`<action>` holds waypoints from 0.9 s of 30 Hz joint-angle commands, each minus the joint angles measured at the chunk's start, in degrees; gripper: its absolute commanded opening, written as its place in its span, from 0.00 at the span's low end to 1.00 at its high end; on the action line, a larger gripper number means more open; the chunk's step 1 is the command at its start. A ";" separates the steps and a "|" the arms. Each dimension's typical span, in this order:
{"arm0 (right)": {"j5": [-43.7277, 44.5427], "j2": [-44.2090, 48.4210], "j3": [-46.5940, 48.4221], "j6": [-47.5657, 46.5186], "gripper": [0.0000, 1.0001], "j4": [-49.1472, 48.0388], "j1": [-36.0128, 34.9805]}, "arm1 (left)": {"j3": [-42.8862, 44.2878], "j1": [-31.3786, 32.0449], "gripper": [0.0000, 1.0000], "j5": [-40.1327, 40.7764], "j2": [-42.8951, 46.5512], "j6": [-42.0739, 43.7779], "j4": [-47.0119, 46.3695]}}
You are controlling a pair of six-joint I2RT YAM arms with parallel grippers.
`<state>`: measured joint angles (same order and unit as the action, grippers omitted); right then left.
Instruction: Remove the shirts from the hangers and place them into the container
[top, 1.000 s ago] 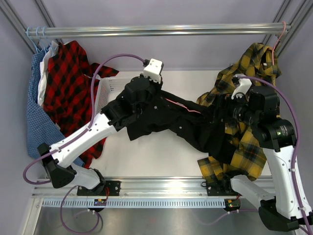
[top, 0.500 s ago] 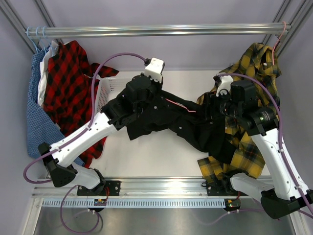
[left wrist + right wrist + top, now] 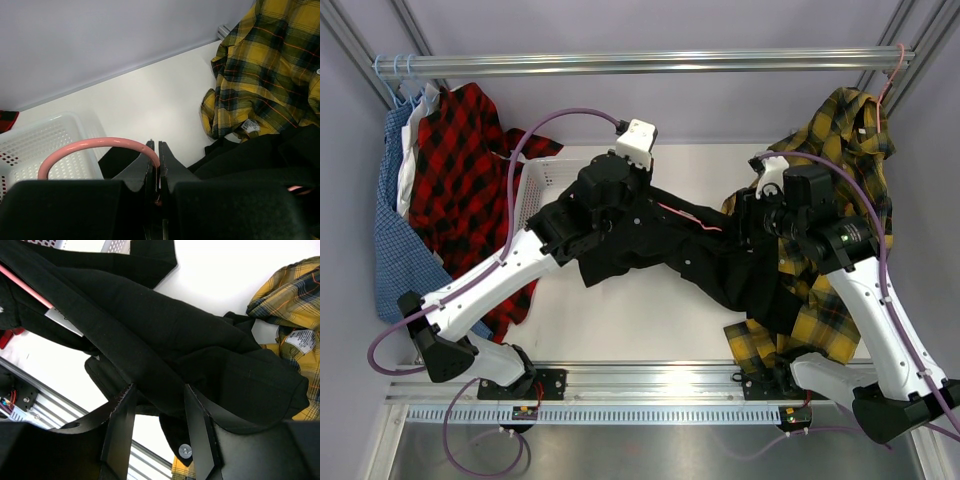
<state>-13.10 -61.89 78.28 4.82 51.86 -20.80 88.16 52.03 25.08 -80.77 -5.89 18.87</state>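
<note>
The black shirt [image 3: 685, 245] stretches across the table's middle, still on a pink hanger [image 3: 692, 216]. My left gripper [image 3: 156, 148] is shut on that hanger's hook [image 3: 95, 144], just right of the white container [image 3: 535, 185]. The right gripper [image 3: 160, 390] is at the shirt's right end [image 3: 752, 222], its jaws partly apart with a fold of black cloth [image 3: 175, 335] between the fingers. The yellow-and-black plaid shirt [image 3: 850, 130] hangs from a pink hanger [image 3: 892, 75] on the rail's right end and drapes down under my right arm.
A red-and-black plaid shirt [image 3: 460, 170] and a blue checked shirt [image 3: 392, 235] hang from light blue hangers [image 3: 398, 72] at the left end of the metal rail [image 3: 650, 63]. An aluminium rail [image 3: 650, 378] runs along the near edge.
My right arm has swung left onto the black shirt's right end, and its jaws have narrowed around the cloth. The left arm and hanger have stayed still.
</note>
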 commanded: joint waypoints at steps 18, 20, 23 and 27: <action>3.43 -0.08 -4.01 -2.01 0.07 -3.43 -0.65 | -1.32 0.26 0.00 -4.43 7.73 0.70 -5.86; 5.36 0.10 -4.27 -1.83 0.02 -3.08 -0.56 | -2.54 0.18 0.00 -4.69 8.69 0.88 -6.91; 7.21 0.54 -4.19 -1.22 0.01 -2.20 -0.56 | -3.96 0.18 0.00 -3.99 9.84 0.88 -8.06; 8.62 2.91 -4.45 0.89 0.00 -0.79 -0.56 | -3.35 0.18 0.00 0.75 9.23 1.49 -5.70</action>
<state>-10.96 -61.47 74.70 5.26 47.81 -21.39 83.48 52.64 20.34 -74.50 -5.85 17.80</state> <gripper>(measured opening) 0.011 0.049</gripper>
